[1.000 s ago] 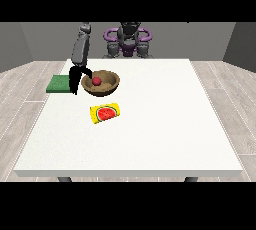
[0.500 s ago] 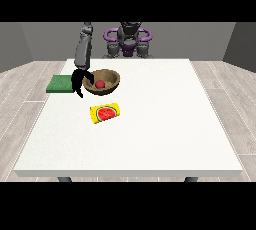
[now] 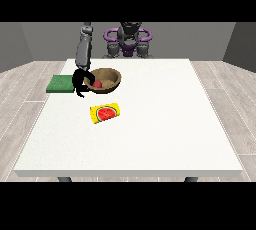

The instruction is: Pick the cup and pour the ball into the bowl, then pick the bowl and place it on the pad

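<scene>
White table [image 3: 150, 134] carries the bowl [image 3: 106, 80] with the ball [image 3: 98, 83] inside, just beside the green pad [image 3: 60, 83], and the hand at the view's left [image 3: 80, 81] curls its fingers over the near rim, so lifting level seems wise

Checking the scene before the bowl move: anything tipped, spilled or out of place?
One thing: the yellow cup with the watermelon print lies on its side on the table, in front of the bowl. The red ball is in the bowl, nothing spilled. The green pad lies flat at the table's edge.
</scene>
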